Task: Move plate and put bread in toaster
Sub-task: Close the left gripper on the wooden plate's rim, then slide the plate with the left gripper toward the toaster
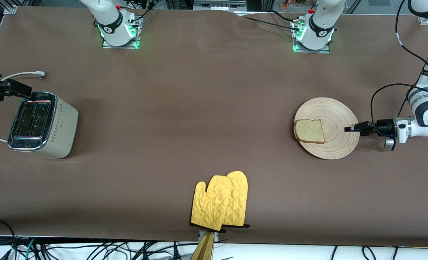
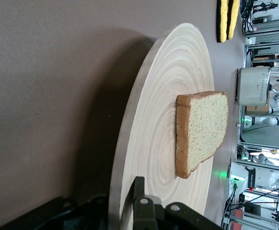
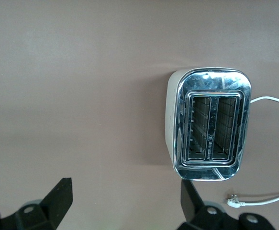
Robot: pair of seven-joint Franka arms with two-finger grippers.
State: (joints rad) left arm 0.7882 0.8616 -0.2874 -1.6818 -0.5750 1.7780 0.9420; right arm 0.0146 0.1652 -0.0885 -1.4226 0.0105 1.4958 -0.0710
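Note:
The round wooden plate [image 1: 334,119] lies toward the left arm's end of the table, with the bread [image 1: 309,130] on the part of it nearest the toaster. My left gripper [image 1: 348,129] is shut on the plate's rim. In the left wrist view one finger [image 2: 139,189] lies on the plate [image 2: 168,96] and the other is hidden under it, with the bread [image 2: 201,132] a little past it. The cream toaster [image 1: 42,124] stands at the right arm's end, its slots empty. Over the table beside the toaster [image 3: 208,124], my right gripper [image 3: 125,187] hangs open and holds nothing.
A pair of yellow oven mitts [image 1: 221,202] lies at the table's edge nearest the front camera, midway along it. The toaster's white cord and plug [image 1: 37,74] lie on the brown table, farther from the front camera than the toaster.

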